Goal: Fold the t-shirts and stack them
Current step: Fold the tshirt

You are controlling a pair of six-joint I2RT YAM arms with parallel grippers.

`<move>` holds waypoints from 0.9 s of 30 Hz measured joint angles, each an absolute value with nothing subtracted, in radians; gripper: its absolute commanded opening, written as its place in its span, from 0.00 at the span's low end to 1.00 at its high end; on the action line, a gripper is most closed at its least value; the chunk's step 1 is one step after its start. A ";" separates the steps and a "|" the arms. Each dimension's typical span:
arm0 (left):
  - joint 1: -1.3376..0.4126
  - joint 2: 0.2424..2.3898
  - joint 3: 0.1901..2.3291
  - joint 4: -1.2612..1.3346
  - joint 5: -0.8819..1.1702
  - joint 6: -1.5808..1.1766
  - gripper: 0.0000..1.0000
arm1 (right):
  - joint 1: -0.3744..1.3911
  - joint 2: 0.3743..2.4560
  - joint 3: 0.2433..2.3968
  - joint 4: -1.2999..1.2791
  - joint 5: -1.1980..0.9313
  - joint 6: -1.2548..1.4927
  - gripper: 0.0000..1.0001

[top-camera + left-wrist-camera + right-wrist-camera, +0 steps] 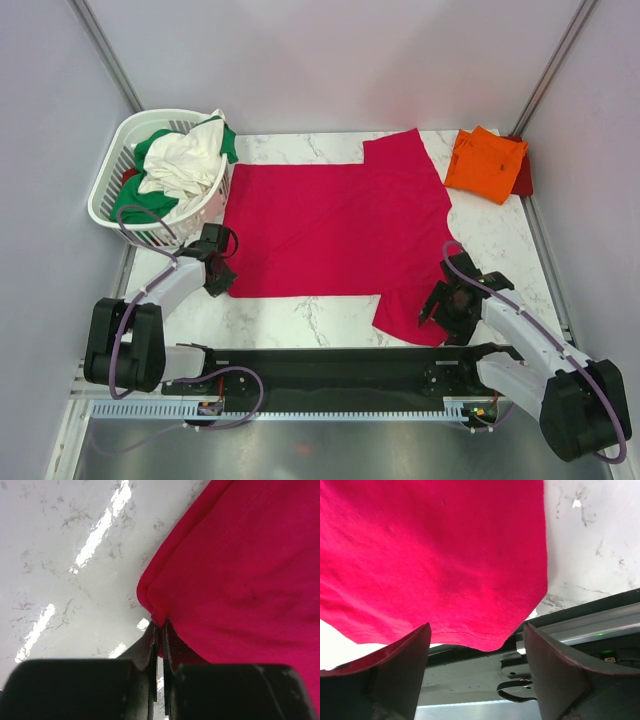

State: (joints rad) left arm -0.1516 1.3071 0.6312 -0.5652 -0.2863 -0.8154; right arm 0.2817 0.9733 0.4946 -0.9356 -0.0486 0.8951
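The crimson-pink t-shirt (335,235) lies spread flat on the marble table, one sleeve at the far right and one at the near right edge. My left gripper (222,277) is shut on the shirt's near left corner (160,611). My right gripper (441,313) is open just right of the near sleeve; the sleeve hem (470,639) hangs over the table edge between its fingers (405,665). A folded orange t-shirt (486,163) lies at the far right on a dark red one (523,175). Green (135,200) and cream-white (185,160) shirts fill the basket.
The white slatted basket (105,195) stands at the far left, just beyond my left gripper. The black rail (330,365) carrying the arm bases runs along the near table edge. Grey walls close in the sides and back.
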 measured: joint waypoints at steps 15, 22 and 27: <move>-0.152 1.306 0.631 -0.564 -0.285 -0.814 0.02 | 0.284 1.044 0.476 -0.857 -0.054 0.881 0.01; -0.152 1.306 0.631 -0.564 -0.281 -0.810 0.02 | 0.284 1.009 0.498 -0.880 -0.017 0.862 0.00; -0.152 1.258 0.609 -0.552 -0.213 -0.803 0.02 | 0.284 0.958 0.649 -0.960 0.088 0.836 0.00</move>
State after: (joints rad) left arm -0.1520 1.2583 0.6090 -0.5518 -0.2134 -0.8028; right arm 0.2844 0.9581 0.6487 -0.9604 0.0875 0.8360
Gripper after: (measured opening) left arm 0.063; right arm 0.011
